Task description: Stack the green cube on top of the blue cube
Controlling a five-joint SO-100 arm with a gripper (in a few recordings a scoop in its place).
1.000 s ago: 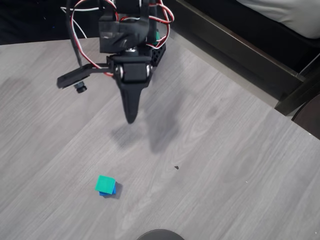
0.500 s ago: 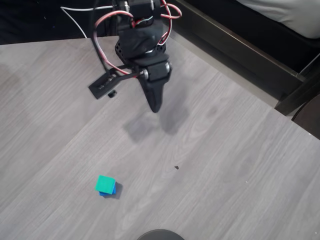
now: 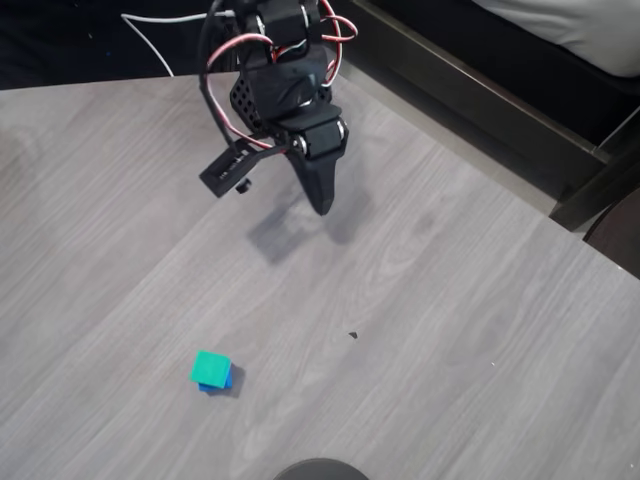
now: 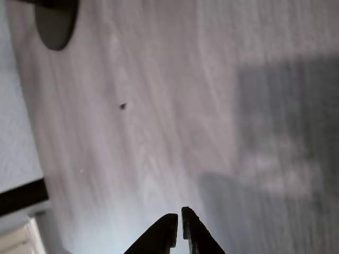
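My gripper (image 3: 322, 203) hangs empty with fingers pinched together, well apart from the green cube (image 3: 210, 368), which sits squarely atop the blue cube (image 3: 224, 381), corners turned slightly askew, on the grey table (image 3: 450, 320).

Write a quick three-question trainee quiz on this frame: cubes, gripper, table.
1. True or false: the green cube sits on top of the blue cube.
2. The gripper is: A) shut on a cube B) shut and empty C) wide open.
3. In the overhead view, what small mark lies on the table to the right of the cubes?

Key: 1 true. 2 B; in the wrist view the fingertips meet with nothing between them. 3 A dark speck.
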